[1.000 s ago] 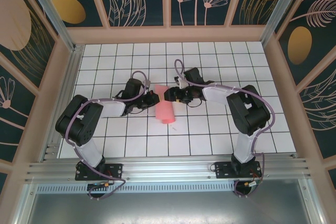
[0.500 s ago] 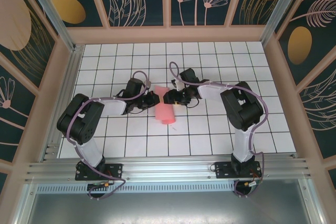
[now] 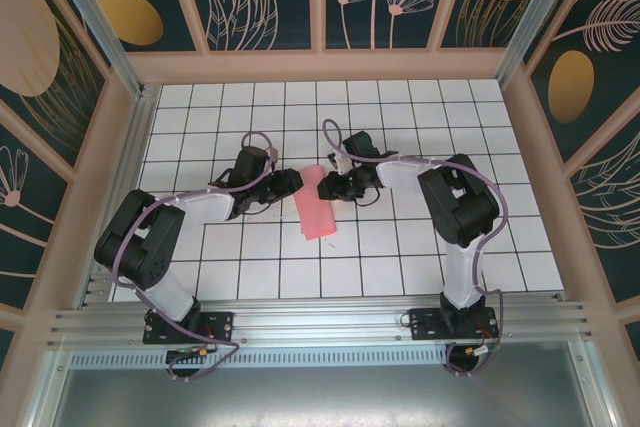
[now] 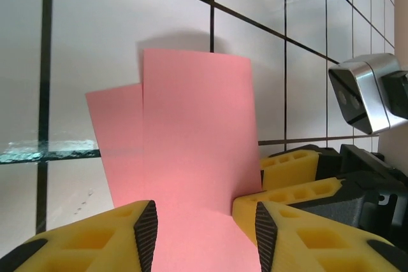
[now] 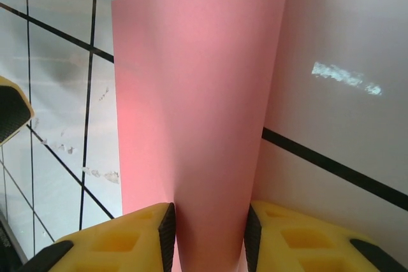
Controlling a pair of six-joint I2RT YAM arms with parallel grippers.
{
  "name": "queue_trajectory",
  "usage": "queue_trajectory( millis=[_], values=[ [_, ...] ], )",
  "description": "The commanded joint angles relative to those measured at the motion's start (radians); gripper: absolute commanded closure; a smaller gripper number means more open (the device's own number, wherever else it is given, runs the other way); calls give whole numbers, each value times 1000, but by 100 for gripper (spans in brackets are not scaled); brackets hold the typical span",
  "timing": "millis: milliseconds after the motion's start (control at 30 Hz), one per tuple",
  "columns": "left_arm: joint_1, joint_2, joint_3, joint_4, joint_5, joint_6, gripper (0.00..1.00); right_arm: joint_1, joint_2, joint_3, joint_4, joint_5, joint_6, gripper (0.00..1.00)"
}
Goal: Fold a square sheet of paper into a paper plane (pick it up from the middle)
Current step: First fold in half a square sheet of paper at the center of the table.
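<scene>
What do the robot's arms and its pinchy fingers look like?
The left arm and right arm are chunky black joints joined by white tubes, each with a lilac cable looping along it. The left gripper and right gripper have yellow fingers with hollow pockets and black pads on the inside.

The worktop (image 3: 400, 257) is covered in white tiles divided by black grid lines. Near its middle, the square sheet of paper (image 3: 317, 204) is laid folded into a narrow strip, its layers slightly offset.
</scene>
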Motion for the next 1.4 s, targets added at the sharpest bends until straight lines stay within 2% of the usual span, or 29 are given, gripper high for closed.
queue_trajectory(
  millis=[0,233,600,1367],
  values=[
    [-4,-23,-24,-40,-32,-13,53,-3,16,-15,5,-62,-45,65],
    [-4,-9,-54,-35,-42,-62,55,-3,29,-2,-47,-31,-121,66],
    [-4,-6,-47,-54,-129,-90,59,-4,52,28,-107,54,-206,67],
    [-4,9,-36,-53,-116,-99,57,36,78,54,-149,170,-261,61]
  ],
)
